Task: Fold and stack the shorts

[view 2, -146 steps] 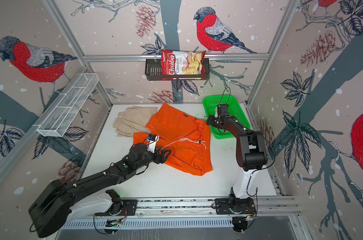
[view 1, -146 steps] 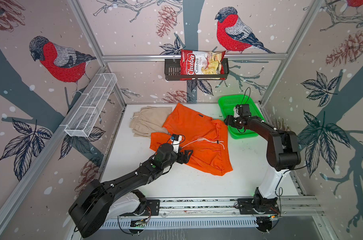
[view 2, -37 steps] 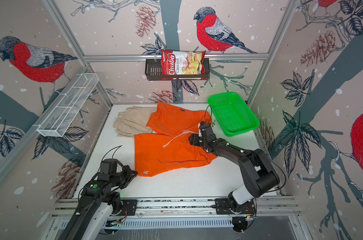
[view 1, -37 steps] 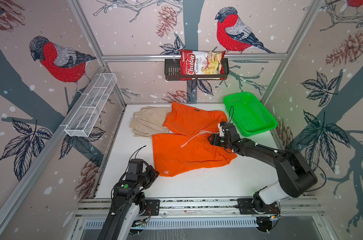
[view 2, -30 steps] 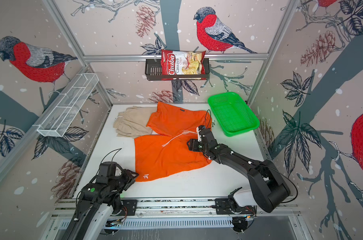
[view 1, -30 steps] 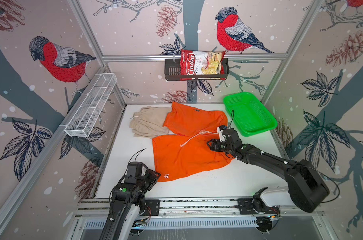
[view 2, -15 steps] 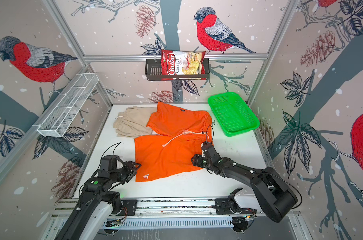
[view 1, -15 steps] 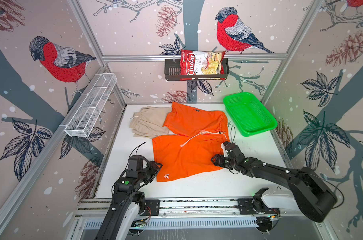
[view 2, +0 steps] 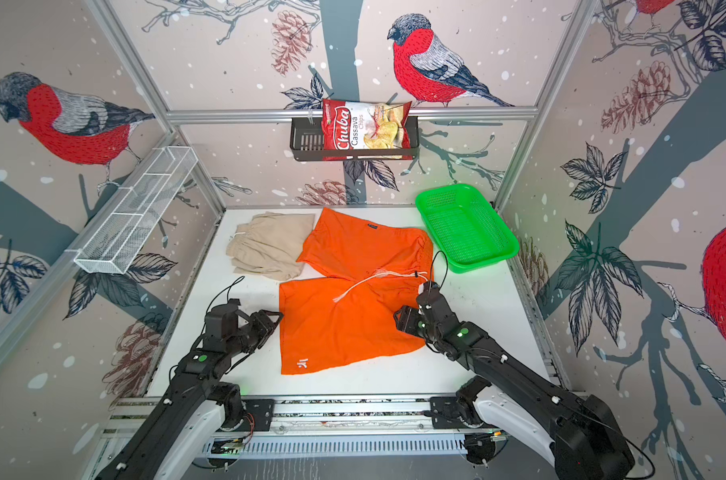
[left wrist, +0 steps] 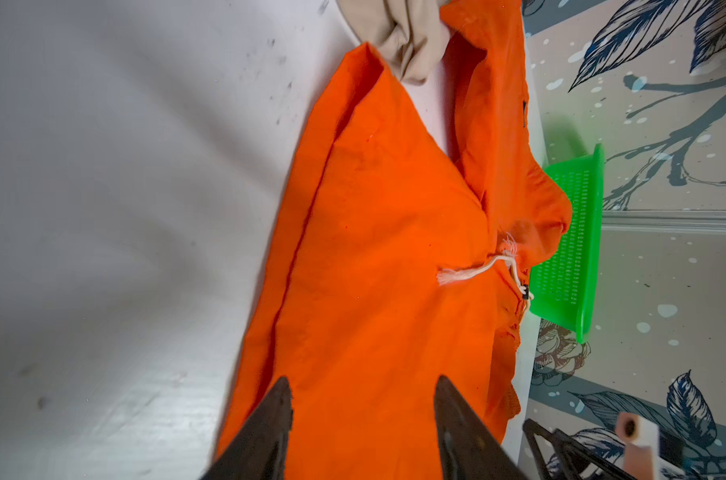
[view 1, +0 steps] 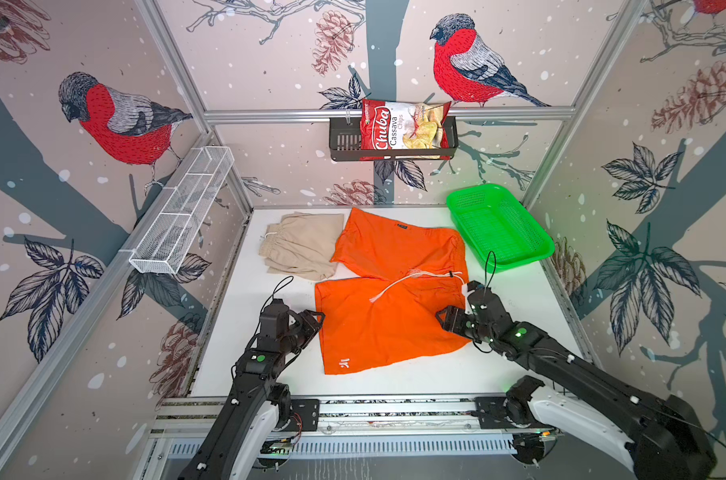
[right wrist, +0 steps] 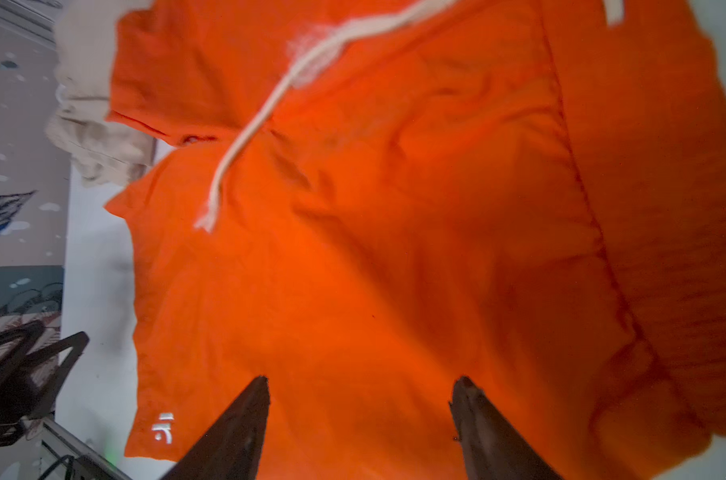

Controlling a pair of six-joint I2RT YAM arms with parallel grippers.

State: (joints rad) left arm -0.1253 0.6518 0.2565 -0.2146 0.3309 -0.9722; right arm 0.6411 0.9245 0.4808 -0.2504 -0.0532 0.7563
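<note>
Orange shorts (view 1: 388,303) lie spread unfolded at table centre, beige shorts (view 1: 303,249) seemingly folded at their ten o'clock; left gripper (view 1: 316,319) at nine and right gripper (view 1: 442,319) at three gape empty, nothing stacked yet.

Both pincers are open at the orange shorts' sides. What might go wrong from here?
The loose drawstring lies across the orange shorts; a fold may trap or snag it.
The beige shorts lie against the far orange leg and might get dragged along.
The right pincer, over flat cloth, may pinch only the top layer.
</note>
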